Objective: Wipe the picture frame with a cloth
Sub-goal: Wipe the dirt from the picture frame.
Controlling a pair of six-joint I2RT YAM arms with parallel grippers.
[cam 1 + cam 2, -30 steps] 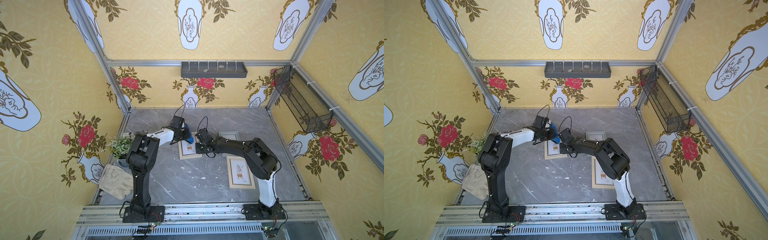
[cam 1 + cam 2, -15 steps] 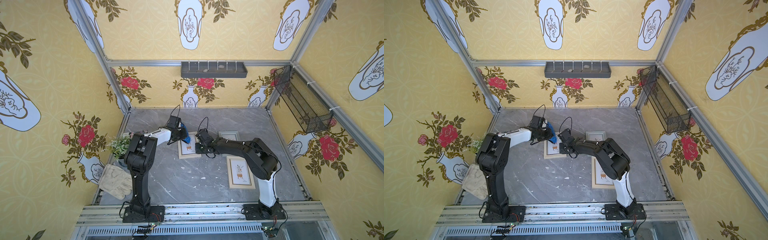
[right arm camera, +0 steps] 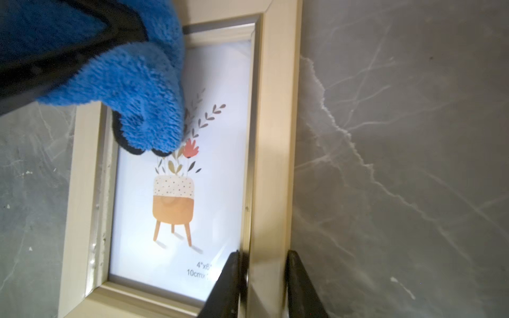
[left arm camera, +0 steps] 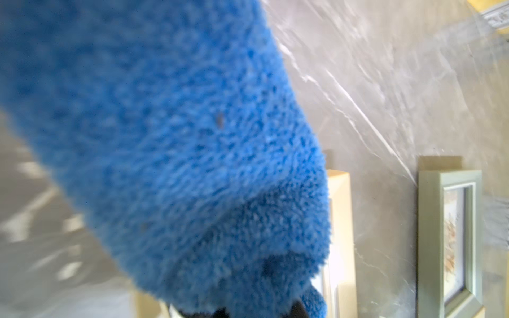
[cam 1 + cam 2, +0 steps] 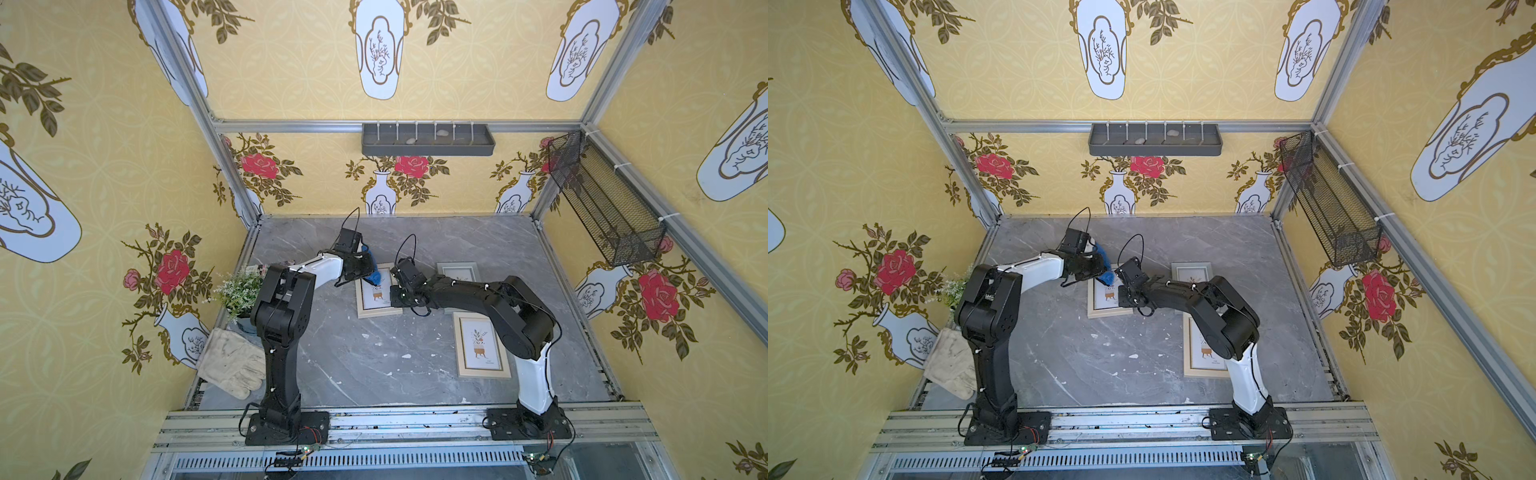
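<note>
I count three picture frames: a pale gold frame (image 5: 374, 306) at the middle, a grey frame (image 5: 457, 269) at two o'clock from it, a second gold frame (image 5: 482, 351) at five o'clock. One cloth (image 5: 371, 271), one glove (image 5: 230, 363), one potted plant (image 5: 241, 287), one mesh basket (image 5: 606, 208), one wall tray (image 5: 428, 149).

left end effector (image 5: 369, 272) clamped tight; right end effector (image 3: 263, 264) narrowly parted; arms converge

Open worktop (image 5: 374, 365) lay along the front edge's middle; a plant (image 5: 239, 286) and glove (image 5: 228, 365) blocked the left edge, two flat frames (image 5: 482, 351) the right.
</note>
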